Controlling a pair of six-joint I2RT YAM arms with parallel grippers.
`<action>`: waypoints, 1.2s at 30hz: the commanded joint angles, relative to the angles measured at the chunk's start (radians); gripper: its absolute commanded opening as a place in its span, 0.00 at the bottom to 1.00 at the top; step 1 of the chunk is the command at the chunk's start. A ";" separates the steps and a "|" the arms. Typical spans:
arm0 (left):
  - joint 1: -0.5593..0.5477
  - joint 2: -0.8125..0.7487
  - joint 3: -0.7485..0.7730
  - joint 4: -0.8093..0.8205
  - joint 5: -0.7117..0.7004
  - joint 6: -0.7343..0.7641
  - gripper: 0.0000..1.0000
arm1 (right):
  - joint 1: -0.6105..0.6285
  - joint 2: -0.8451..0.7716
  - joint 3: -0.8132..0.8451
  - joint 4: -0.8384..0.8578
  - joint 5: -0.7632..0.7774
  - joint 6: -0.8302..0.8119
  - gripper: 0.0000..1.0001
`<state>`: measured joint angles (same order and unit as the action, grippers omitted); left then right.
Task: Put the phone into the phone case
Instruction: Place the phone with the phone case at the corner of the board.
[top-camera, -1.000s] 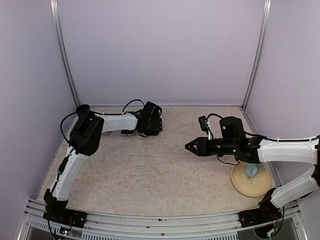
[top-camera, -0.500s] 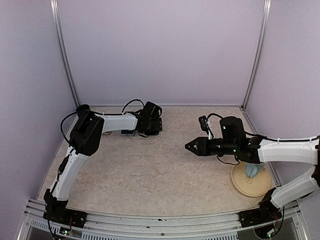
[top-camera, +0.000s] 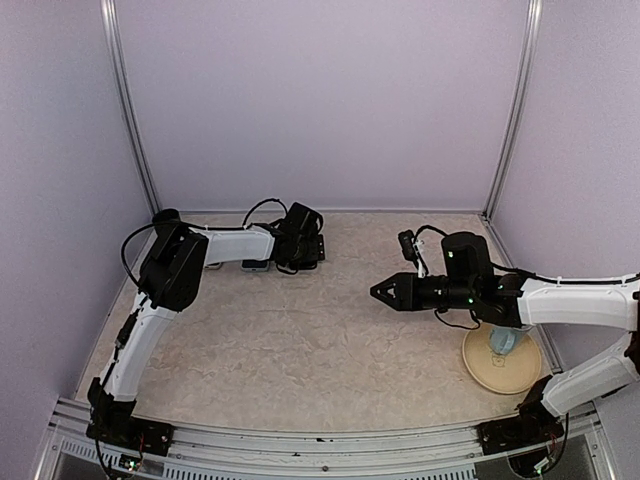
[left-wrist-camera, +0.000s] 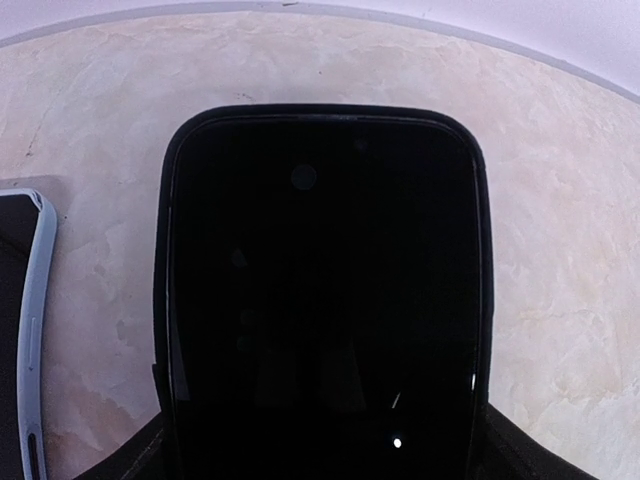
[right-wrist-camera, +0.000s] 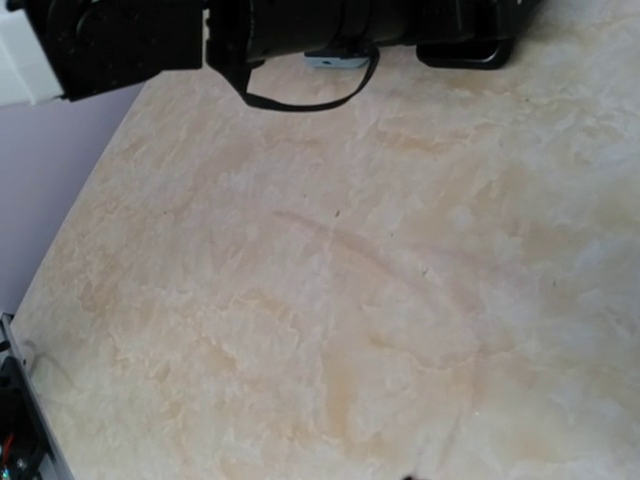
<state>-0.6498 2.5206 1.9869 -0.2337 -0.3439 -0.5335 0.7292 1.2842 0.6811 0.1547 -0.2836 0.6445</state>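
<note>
Two dark fingers (left-wrist-camera: 135, 465) of the left gripper (top-camera: 298, 258) flanked, spread wide, a glossy black round-cornered phone (left-wrist-camera: 320, 300) lying flat at 11 o'clock on the mottled beige table (top-camera: 300, 350); whether they pinched it I could not tell. A pale grey smooth-rimmed phone case (left-wrist-camera: 30, 330) lay just beside it at 9 o'clock. The right gripper (top-camera: 378, 292) hung at 3 o'clock, its gap unreadable.
</note>
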 joint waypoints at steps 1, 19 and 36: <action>0.010 0.040 0.022 0.008 0.030 -0.007 0.84 | -0.009 -0.019 -0.008 0.002 -0.003 0.001 0.33; 0.014 -0.024 -0.008 0.006 0.023 -0.031 0.99 | -0.010 -0.017 -0.009 -0.007 -0.003 -0.001 0.35; 0.015 -0.361 -0.296 0.092 0.071 -0.071 0.99 | -0.015 -0.039 0.016 -0.068 0.021 -0.035 0.72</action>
<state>-0.6380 2.2704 1.7668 -0.2054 -0.2939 -0.5983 0.7231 1.2823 0.6815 0.1272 -0.2810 0.6346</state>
